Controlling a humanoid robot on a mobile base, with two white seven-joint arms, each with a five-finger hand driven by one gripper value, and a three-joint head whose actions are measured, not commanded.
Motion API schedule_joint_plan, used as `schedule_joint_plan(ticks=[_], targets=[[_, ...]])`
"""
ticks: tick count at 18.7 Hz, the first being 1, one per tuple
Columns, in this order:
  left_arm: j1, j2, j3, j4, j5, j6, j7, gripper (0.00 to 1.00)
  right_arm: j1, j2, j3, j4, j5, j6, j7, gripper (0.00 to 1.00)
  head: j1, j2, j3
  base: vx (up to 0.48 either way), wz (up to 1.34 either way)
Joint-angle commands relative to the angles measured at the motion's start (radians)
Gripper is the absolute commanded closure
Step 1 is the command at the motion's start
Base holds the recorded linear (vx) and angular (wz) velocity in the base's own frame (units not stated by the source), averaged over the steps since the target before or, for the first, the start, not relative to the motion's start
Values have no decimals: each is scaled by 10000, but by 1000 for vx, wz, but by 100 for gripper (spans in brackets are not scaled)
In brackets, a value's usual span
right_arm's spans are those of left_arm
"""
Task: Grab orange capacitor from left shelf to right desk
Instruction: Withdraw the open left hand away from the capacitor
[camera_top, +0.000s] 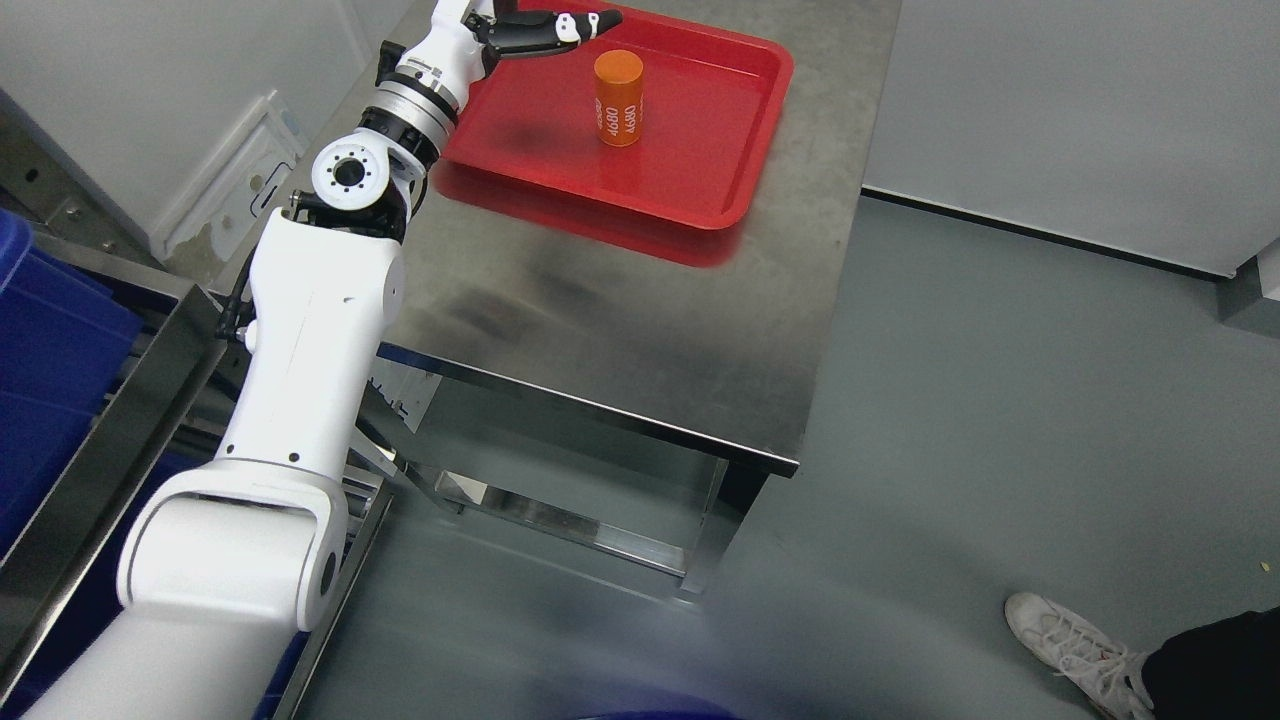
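Standing upright in red tray (740, 150) on desk (640, 330): orange capacitor (619, 98), just right of and below left hand (545, 28). Hovering apart from it, fingers (590, 22) extended, grasping nothing. Risking, on any sideways sweep so near: clipping and toppling capacitor, rolling across tray.

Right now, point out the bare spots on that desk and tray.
Steel desk is bare from the red tray to its near edge. Inside the tray, open floor lies on both sides of the orange capacitor. Tightest spot: far left corner, where the left hand hovers.
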Motion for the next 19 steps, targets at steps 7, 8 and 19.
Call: schedule_joint_plan(ticks=[7, 8, 19], targets=[[513, 174, 1632, -1511, 2726, 1964, 67, 2, 199, -175, -123, -175, 61, -8, -2, 0, 0, 0, 0, 0, 0], [559, 174, 1769, -1496, 2726, 1949, 82, 1, 199, -175, -123, -175, 61, -8, -2, 0, 0, 0, 0, 0, 0], [2583, 174, 2645, -1710, 579, 1749, 2000, 0, 199, -175, -123, -175, 46, -8, -2, 0, 0, 0, 0, 0, 0]])
